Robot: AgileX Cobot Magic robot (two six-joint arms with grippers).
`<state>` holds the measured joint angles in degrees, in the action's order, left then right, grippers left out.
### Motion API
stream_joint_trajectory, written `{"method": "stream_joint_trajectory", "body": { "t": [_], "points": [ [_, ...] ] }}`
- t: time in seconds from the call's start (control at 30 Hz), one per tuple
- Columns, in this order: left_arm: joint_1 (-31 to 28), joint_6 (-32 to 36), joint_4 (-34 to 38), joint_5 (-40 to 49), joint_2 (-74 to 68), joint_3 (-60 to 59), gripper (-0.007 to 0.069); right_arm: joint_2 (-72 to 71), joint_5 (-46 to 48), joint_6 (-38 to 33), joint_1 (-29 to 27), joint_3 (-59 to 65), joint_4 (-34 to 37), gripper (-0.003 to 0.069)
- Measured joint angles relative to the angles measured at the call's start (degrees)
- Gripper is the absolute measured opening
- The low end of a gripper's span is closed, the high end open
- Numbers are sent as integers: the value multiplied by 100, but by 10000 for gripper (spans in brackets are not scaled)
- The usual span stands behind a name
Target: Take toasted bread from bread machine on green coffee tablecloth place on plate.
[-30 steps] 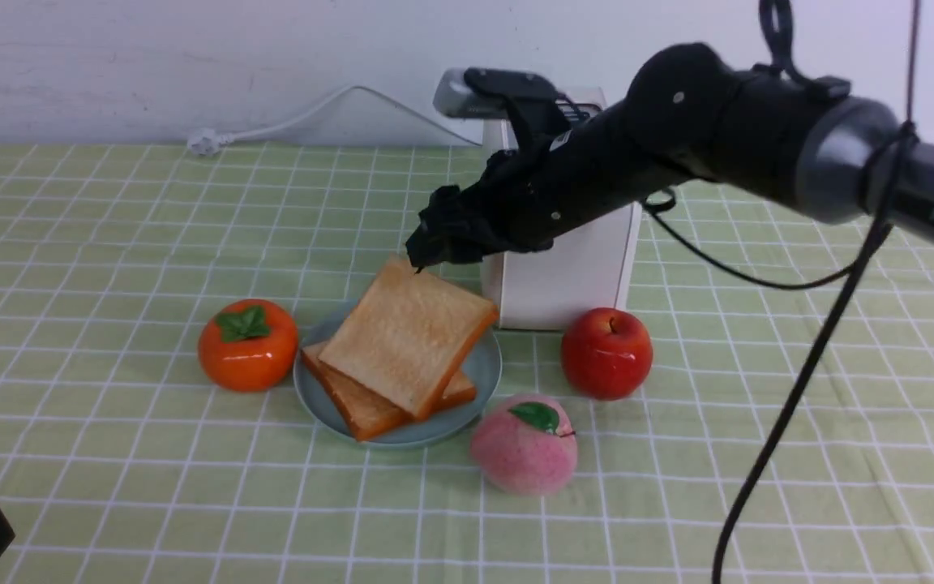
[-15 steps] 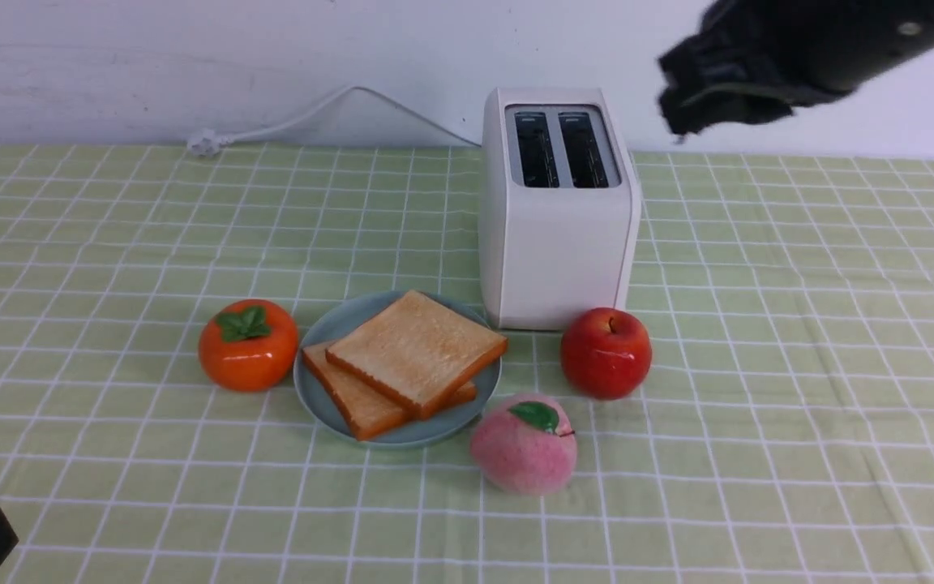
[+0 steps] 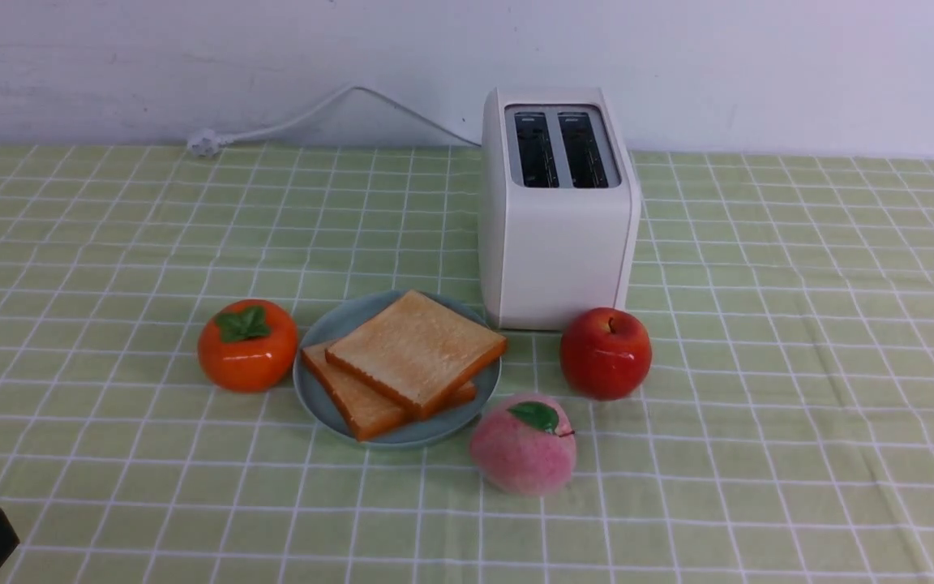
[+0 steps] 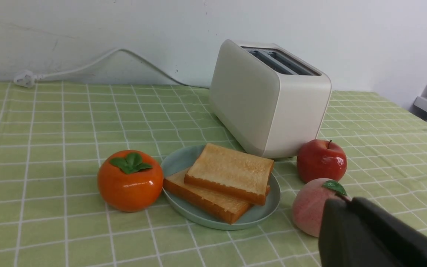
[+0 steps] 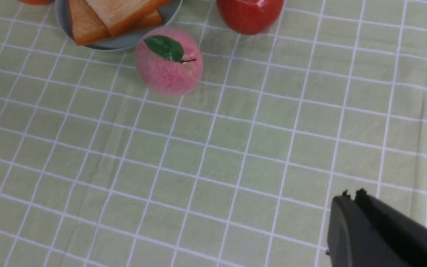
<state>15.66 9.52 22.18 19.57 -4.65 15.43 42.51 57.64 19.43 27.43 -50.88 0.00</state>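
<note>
Right tool [image 5: 351, 194] (closed) sits well off toasted bread [image 5: 124, 11].

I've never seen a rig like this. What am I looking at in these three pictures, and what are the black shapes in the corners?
This is a robot with two arms, each ending in a gripper, a pincer with two fingers. The wide picture comes from a camera between the arms, looking forward. The other two come from cameras on the wrists, so each shows its own gripper as a black shape: the left gripper and the right gripper. Both look shut and hold nothing. On the green checked cloth stands a white toaster with no bread showing in its slots. In front of it a plate carries two slices of toast, one lying partly over the other. Beside the plate are a persimmon, an apple and a peach.
</note>
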Motion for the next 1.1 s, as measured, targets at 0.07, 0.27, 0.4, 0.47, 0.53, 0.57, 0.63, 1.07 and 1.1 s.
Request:
{"method": "stream_joint_trajectory", "body": {
  "t": [0.07,0.27,0.4,0.47,0.53,0.57,0.63,1.07,1.1],
  "points": [
    [0,0,0,0,0,0,-13,-298,-195,96,0,341,0,13],
    [0,0,0,0,0,0,-13,-983,-780,188,0,1259,-83,21],
    [0,0,0,0,0,0,-13,-1051,-683,188,0,1508,-137,28],
    [0,0,0,0,0,0,-13,-1051,-583,188,0,1523,-150,32],
    [0,0,0,5,0,0,-13,-1051,-509,188,0,1523,-150,34],
    [0,0,0,5,0,0,-13,-1051,-500,188,0,1523,-150,35],
    [0,0,0,5,0,0,-13,-1051,-442,188,0,1523,-176,38],
    [0,0,0,22,0,0,-13,-3425,-3228,-951,-2171,4294,-209,-20],
    [0,0,0,22,0,0,-12,-3681,-3317,-980,-2322,4551,-185,-20]
  ]
}}
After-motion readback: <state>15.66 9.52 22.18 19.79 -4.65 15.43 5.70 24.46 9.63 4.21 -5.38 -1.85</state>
